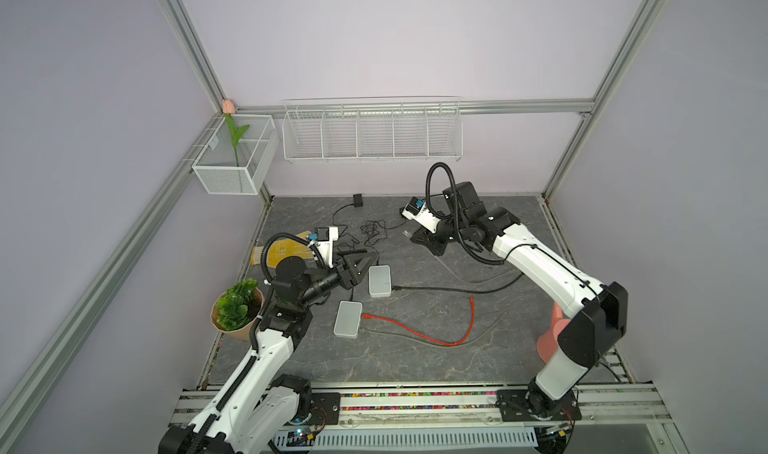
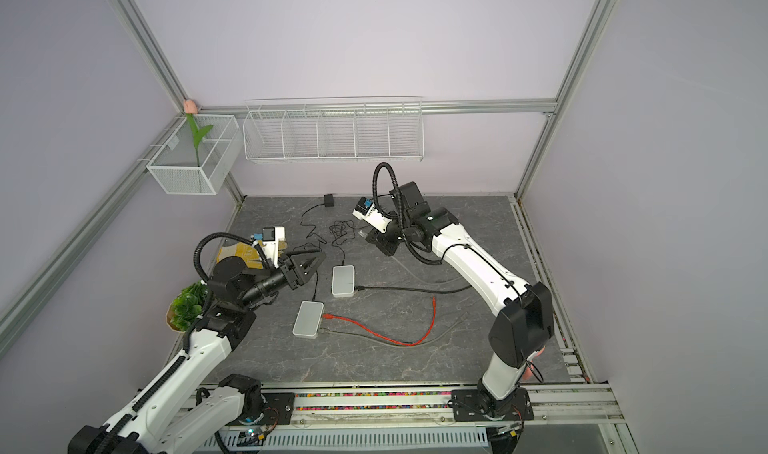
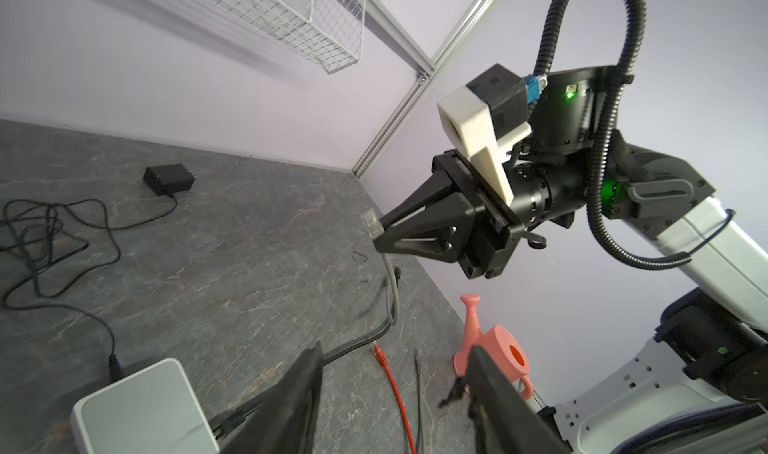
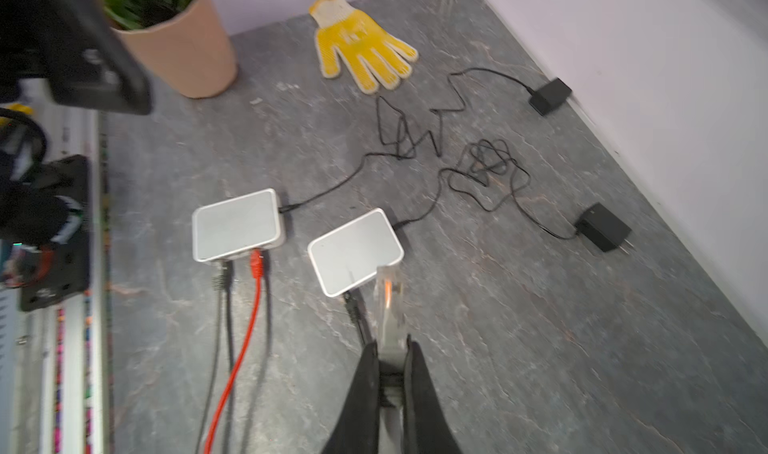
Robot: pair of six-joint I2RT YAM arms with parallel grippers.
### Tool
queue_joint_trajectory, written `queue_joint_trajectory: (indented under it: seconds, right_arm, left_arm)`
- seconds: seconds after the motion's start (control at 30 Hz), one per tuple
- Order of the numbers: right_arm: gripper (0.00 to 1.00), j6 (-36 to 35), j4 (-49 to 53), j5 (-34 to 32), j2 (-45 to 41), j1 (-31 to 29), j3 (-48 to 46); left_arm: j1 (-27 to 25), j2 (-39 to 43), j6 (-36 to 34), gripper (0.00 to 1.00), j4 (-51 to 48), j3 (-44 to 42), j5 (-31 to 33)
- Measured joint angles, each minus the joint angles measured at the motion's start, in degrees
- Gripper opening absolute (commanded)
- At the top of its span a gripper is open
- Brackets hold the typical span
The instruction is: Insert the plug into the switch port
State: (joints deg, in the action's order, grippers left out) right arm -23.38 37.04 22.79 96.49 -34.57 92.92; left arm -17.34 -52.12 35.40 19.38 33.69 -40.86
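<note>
My right gripper (image 4: 390, 346) is shut on a clear plug (image 4: 388, 294) that sticks out past its fingertips. In both top views it is held well above the table, with the plug (image 1: 407, 233) (image 2: 362, 234) pointing left and its grey cable (image 3: 390, 298) trailing down. Two white switches lie mid-table: the far switch (image 1: 380, 281) (image 4: 355, 250) and the near switch (image 1: 348, 319) (image 4: 237, 223). My left gripper (image 1: 370, 257) (image 3: 397, 350) is open and empty, hovering at the far switch's back left corner.
A black cable (image 1: 457, 291) is plugged into the far switch; a red cable (image 1: 415, 331) and a grey one are plugged into the near switch. Thin black leads run to two adapters (image 4: 602, 227). A yellow glove (image 4: 361, 45), potted plant (image 1: 237, 306) and pink watering can (image 3: 494, 344) stand at the edges.
</note>
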Motion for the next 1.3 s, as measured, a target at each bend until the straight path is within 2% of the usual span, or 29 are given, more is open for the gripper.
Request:
queue_joint_trajectory:
  seconds: [0.3,0.73,0.83,0.87,0.93,1.0,1.07,1.3]
  right_arm:
    - [0.07,1.1,0.9,10.3,-1.1,0.2,-4.1]
    - [0.07,1.6,1.0,20.1,-1.6,0.5,-4.1]
    - [0.07,2.8,0.5,20.0,-2.3,0.5,-4.4]
    - [0.07,3.7,-0.4,18.0,-3.0,0.2,-5.0]
    - [0.07,5.1,-3.6,9.9,-5.2,-1.3,-7.5]
    - [0.07,5.5,-8.3,-1.3,-8.7,-5.2,-12.2]
    - [0.07,5.7,-12.8,-9.8,-11.8,-9.5,-17.0]
    - [0.07,4.9,-25.3,-30.5,-18.9,-15.7,-28.2]
  left_arm:
    - [-5.9,-5.1,0.2,0.56,2.6,4.6,-1.2]
    - [-7.3,-5.3,-0.5,0.55,1.2,4.7,-1.7]
    - [-7.7,-5.3,-0.2,0.55,1.3,4.7,-1.6]
    - [-7.8,-5.3,-0.2,0.54,1.3,4.7,-1.4]
    - [-8.0,-5.3,-0.3,0.54,0.9,4.7,-0.7]
    - [-8.1,-5.2,-0.7,0.54,-0.9,4.7,0.9]
    - [-8.1,-5.2,-0.9,0.53,-2.1,4.7,2.5]
    - [-8.2,-6.2,-0.5,0.52,-3.0,4.7,4.2]
